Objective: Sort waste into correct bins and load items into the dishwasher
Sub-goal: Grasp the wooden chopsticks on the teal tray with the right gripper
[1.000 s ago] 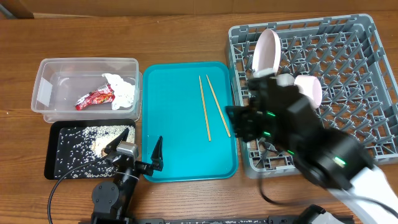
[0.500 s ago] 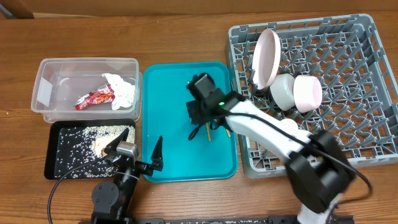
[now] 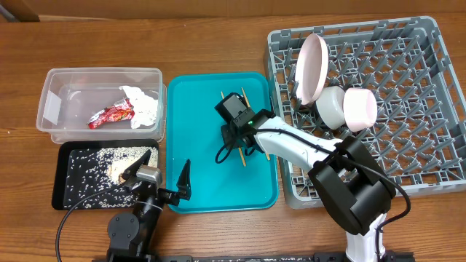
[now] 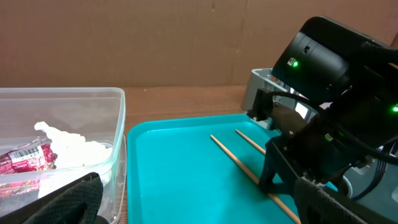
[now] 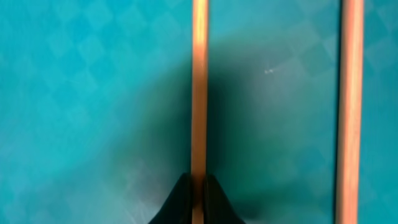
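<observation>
1. The left tool point(image 3: 160, 177) hangs nearest, fingers spread wide and holding nothing. It hangs over the near corners of the black tray point(image 3: 73, 200) and the teal tray point(image 3: 196, 185). One finger hangs right over the rice point(image 3: 98, 164), so a careless swing from there could scatter grains onto the table point(image 3: 218, 36).
2. Farther in, the right tool point(image 5: 199, 198) is pinched narrow on the gripped chopstick point(image 5: 199, 93), which lies along the teal tray. The tips meet on a thin round stick (little to bite on), so it could roll out of the pinch. It could also pivot and droop once lifted, more so if the hold sits off its middle, which I cannot tell.
3. The second chopstick point(image 5: 351, 93) lies beside it, apart but near. A sideways drag during the lift could knock it askew or push it toward the tray's rim, making the next pick harder.
4. Beyond, the dish rack point(image 3: 429, 33) carries the plate point(image 3: 313, 65) and bowls point(image 3: 331, 105) on its left side. A long stick swung across could strike them. Let go flat, it could slip through the grid of pegs.
5. At the far left, the clear tub point(image 3: 54, 80) holds the wrapper point(image 3: 111, 114) and tissue point(image 3: 142, 102). They look well clear of this move.
</observation>
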